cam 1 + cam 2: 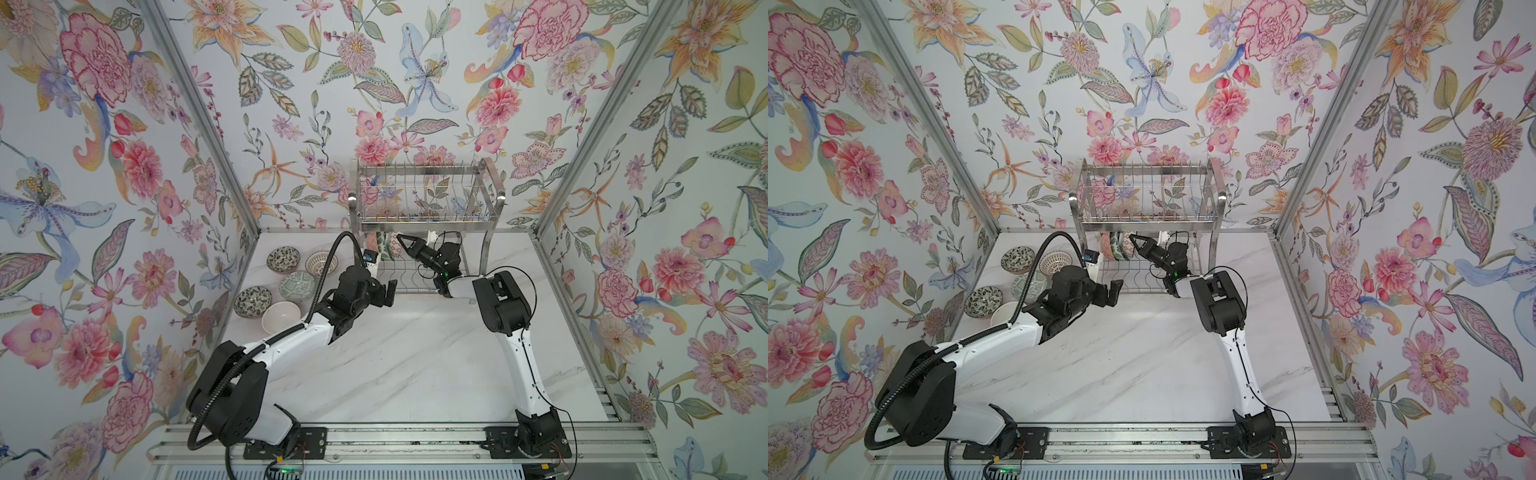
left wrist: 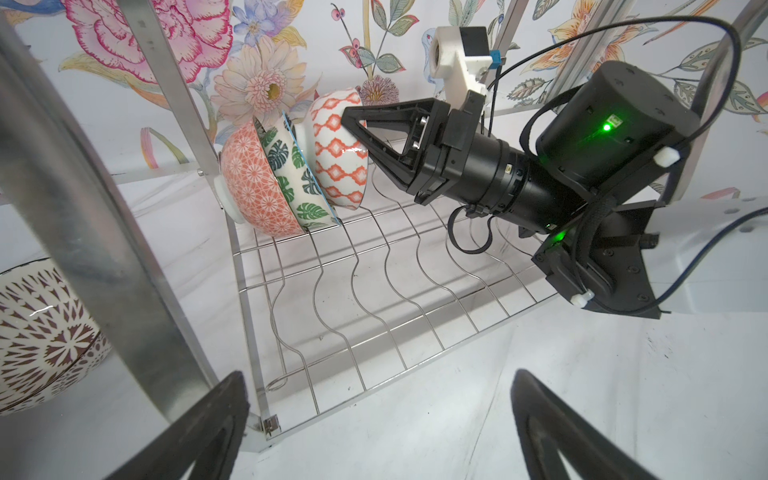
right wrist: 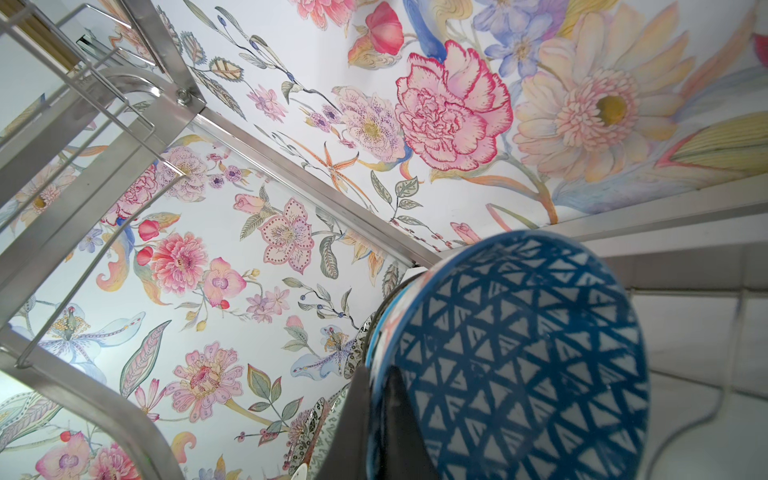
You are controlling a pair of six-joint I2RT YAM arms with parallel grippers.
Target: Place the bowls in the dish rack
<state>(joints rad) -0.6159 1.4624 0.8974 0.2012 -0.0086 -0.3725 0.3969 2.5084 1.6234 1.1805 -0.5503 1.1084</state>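
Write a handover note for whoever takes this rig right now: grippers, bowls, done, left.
Left gripper: jaws open, empty, in front of the dish rack's lower tier.
Right gripper: jaws shut on the rim of the blue-triangle bowl, on edge in the lower tier.
Done: orange floral bowl and leaf bowl racked beside it.
Left: release it, then load five from the table: dark floral bowl, second dark floral bowl, lattice bowl, pale green bowl, cream bowl.

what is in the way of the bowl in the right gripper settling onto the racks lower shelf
Nothing visible. The right gripper holds the blue-triangle bowl by its rim at the dish rack's lower shelf, beside the leaf bowl; the wires below it look bare.
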